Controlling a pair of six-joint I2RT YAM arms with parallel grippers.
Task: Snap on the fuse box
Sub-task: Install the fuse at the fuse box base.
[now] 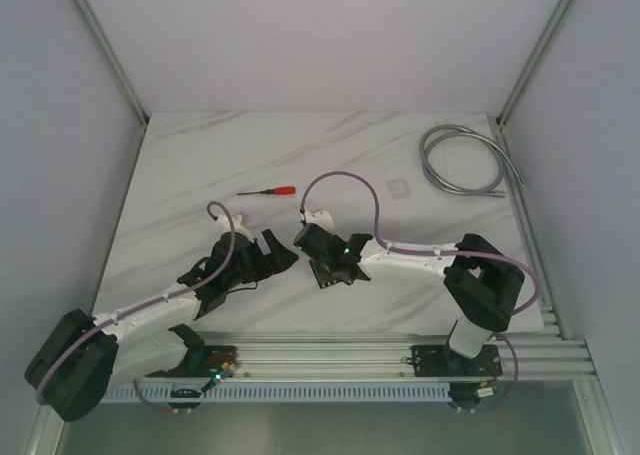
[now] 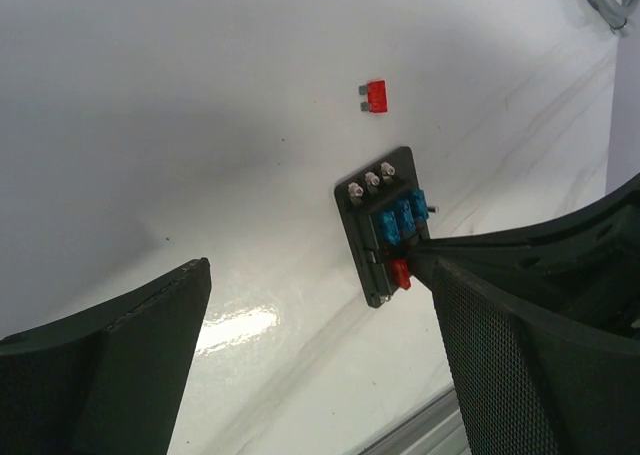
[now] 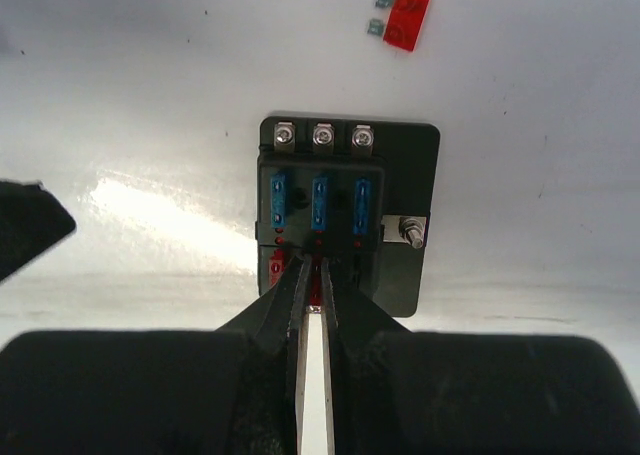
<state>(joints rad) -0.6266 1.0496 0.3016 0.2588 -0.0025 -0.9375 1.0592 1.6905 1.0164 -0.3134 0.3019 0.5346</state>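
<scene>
Left gripper (image 2: 308,275): jaws wide apart, empty, above the worktop (image 2: 150,95). Fuse box (image 3: 345,205): flat on worktop between the arms, three blue fuses seated. Right gripper (image 3: 311,275): jaws nearly closed, tips at box's near row; cannot tell if anything is pinched. Loose red fuse (image 3: 408,20) lies beyond.

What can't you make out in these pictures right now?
Right wrist: the lower fuse row of the fuse box, covered by the fingertips of the right end effector.
Top external: the fuse box itself, hidden under the right end effector.
Top external: the loose red fuse, too small or hidden.
</scene>
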